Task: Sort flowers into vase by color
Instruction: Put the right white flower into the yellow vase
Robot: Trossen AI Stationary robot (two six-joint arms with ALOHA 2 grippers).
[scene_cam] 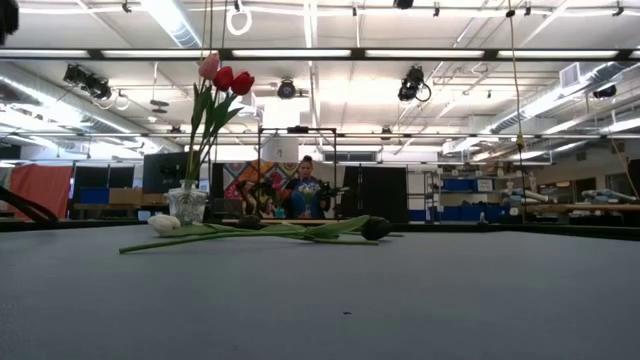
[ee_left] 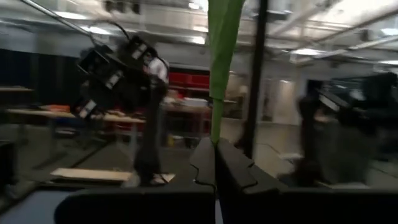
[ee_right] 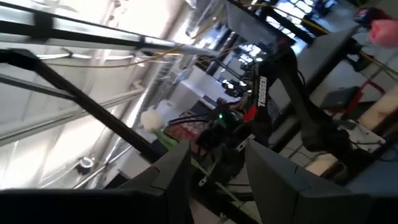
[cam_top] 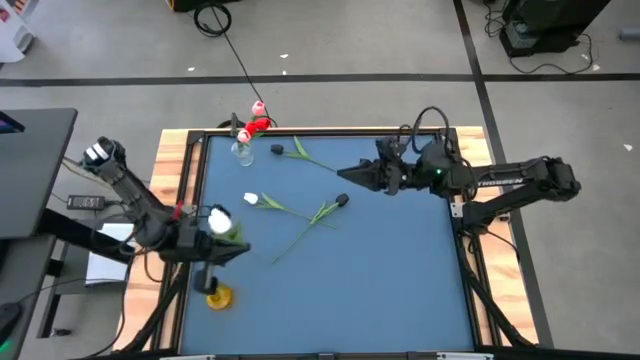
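Nearest, the left gripper (cam_top: 222, 232) hangs over the blue table's (cam_top: 380, 270) near-left part above a yellow vase (cam_top: 218, 296), fingers (ee_left: 233, 171) clamped on a white tulip's (cam_top: 220, 217) green stem (ee_left: 219, 68); mid-table lie a white-headed tulip (cam_top: 252, 200) and a dark-headed tulip (cam_top: 341, 201), stems crossing; farther, the right gripper (cam_top: 347, 174) hovers, jaws apart, empty; beyond, another tulip (cam_top: 278, 150); at the far-left edge a glass vase (cam_top: 242, 152) holds red tulips (scene_cam: 232, 80) and a pink tulip (scene_cam: 209, 66).
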